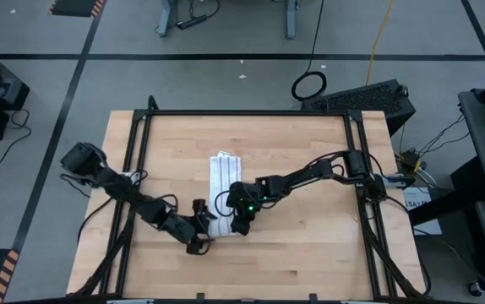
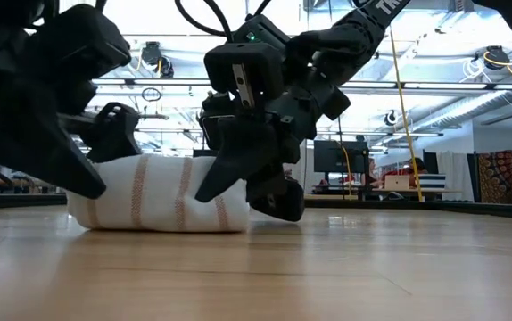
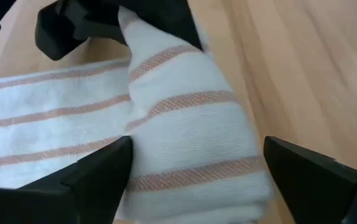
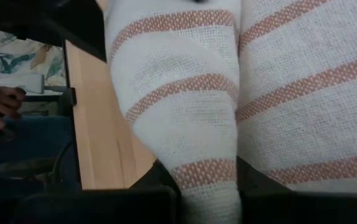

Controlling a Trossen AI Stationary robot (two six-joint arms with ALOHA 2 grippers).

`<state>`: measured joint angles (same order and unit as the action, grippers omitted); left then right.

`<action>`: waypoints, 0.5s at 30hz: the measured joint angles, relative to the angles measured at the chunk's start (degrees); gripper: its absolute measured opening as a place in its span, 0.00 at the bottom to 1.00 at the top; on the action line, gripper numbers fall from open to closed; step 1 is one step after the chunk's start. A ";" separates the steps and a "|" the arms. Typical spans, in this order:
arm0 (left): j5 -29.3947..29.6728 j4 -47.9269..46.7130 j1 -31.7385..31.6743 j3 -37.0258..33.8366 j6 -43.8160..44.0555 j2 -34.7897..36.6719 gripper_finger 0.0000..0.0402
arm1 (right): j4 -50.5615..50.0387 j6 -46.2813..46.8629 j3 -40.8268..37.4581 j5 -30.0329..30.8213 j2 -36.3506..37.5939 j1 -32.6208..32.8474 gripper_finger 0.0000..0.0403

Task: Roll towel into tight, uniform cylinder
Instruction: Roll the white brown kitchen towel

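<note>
Lying mid-bench as a partly rolled towel, pinched at the roll's right end by the closed right tool to keep it tight, with the left tool spread wide astride the roll's left end, gripping nothing.

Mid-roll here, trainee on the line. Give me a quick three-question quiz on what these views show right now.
1. True or false: the left hand is open, its fingers either side of the towel's rolled end.
2. What is the right hand shut on?
A. a table edge
B. a fold of towel
C. nothing
3. Fill in: the towel's stripes are ____ on white.

Key: 1 true; 2 B; 3 reddish-orange
</note>
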<state>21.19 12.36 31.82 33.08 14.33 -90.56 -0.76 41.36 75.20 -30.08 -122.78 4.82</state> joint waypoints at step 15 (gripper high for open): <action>-3.38 1.92 -2.10 -0.02 0.37 -1.18 0.20 | -0.05 -0.85 0.00 -0.48 0.00 0.11 0.10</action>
<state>17.81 14.28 29.72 33.06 14.70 -91.74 -0.82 40.52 75.20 -30.56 -122.78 4.93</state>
